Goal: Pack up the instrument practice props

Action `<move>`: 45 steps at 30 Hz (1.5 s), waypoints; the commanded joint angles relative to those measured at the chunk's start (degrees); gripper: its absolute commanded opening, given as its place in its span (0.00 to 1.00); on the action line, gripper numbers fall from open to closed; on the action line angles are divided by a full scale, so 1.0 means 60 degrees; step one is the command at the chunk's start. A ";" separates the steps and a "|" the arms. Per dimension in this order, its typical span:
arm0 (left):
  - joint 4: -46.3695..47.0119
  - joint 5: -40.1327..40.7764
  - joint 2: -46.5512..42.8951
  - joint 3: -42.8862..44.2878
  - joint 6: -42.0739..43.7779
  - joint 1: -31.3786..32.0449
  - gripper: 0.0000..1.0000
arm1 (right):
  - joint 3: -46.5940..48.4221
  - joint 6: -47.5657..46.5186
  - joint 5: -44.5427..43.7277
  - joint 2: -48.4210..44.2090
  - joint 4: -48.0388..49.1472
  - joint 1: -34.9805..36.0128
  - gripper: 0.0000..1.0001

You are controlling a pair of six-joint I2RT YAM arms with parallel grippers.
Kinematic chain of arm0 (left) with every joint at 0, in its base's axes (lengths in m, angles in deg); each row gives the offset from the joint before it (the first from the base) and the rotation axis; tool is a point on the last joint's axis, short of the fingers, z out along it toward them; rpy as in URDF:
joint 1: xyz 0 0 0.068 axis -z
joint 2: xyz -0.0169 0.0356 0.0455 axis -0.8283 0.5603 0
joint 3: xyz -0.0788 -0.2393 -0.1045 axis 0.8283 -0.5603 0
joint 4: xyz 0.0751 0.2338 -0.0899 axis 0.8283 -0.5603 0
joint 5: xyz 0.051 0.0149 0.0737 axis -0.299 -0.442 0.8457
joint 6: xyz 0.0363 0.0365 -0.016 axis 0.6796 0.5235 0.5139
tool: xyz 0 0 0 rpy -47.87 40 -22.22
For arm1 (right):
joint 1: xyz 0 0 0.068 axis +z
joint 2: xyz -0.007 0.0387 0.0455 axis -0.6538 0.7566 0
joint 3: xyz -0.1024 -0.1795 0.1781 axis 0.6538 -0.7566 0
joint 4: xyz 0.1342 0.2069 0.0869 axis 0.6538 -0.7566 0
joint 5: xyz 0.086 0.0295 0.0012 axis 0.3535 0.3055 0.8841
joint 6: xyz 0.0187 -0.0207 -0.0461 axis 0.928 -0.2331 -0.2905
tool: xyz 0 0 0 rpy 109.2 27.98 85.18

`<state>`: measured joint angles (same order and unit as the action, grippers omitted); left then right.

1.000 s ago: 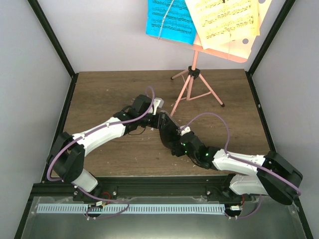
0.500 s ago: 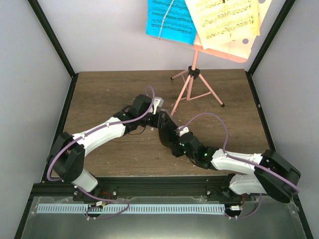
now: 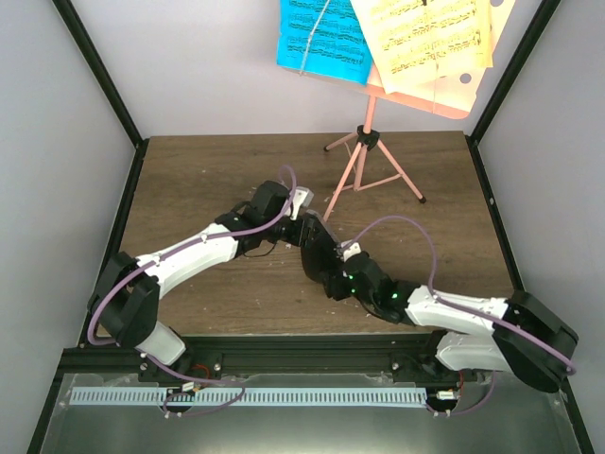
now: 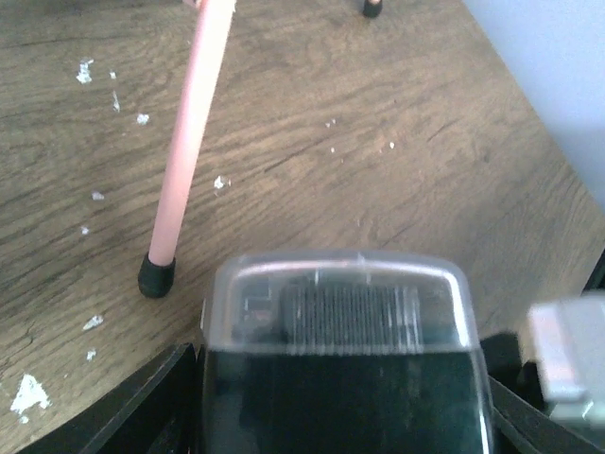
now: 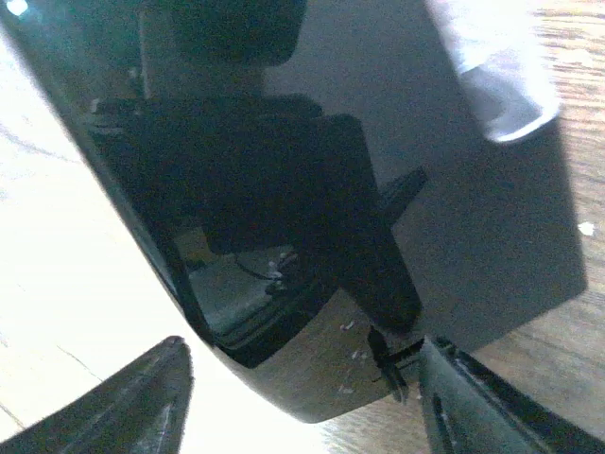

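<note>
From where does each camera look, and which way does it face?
Top external: above and behind, facing down on the brown wooden table and salmon-pink tripod music stand; both arms show.
Left wrist: faces the table past the small black metronome; its fingers show.
Right wrist: close against that metronome; its fingers show.
Both wrists share the metronome.

Top view evenly lit, sharp, left wrist foreground blurred, right wrist dim w/ blown-out glare

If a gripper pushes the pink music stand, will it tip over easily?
Probably: the music stand carries a wide desk and pages on thin legs, so it looks top-heavy. Its rubber-capped foot may catch on the table rather than slide.
</note>
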<state>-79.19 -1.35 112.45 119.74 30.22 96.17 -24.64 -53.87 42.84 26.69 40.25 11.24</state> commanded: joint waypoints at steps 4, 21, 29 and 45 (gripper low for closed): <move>-0.1373 0.0304 -0.0507 0.0301 0.1915 0.0280 0.39 | 0.0051 0.0075 -0.0603 -0.2137 -0.0664 0.0012 0.90; -0.2499 0.0862 -0.0436 0.0442 0.4974 0.1416 0.57 | -0.1277 0.0028 0.4272 -0.4598 -0.0479 -0.4817 0.86; -0.1998 0.0337 -0.1304 0.0312 0.4550 0.1402 0.88 | -0.1671 0.0362 0.5066 -0.3610 0.0646 -0.5076 0.80; -0.2779 -0.2096 -0.4267 0.0689 0.2332 -0.1956 0.95 | -0.3268 -0.1999 0.7782 -0.3579 0.4316 -0.4839 1.00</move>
<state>-92.02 -8.96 88.47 121.56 47.07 89.09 -43.88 -61.78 88.33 7.17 58.32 -18.33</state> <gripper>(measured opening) 0.945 0.986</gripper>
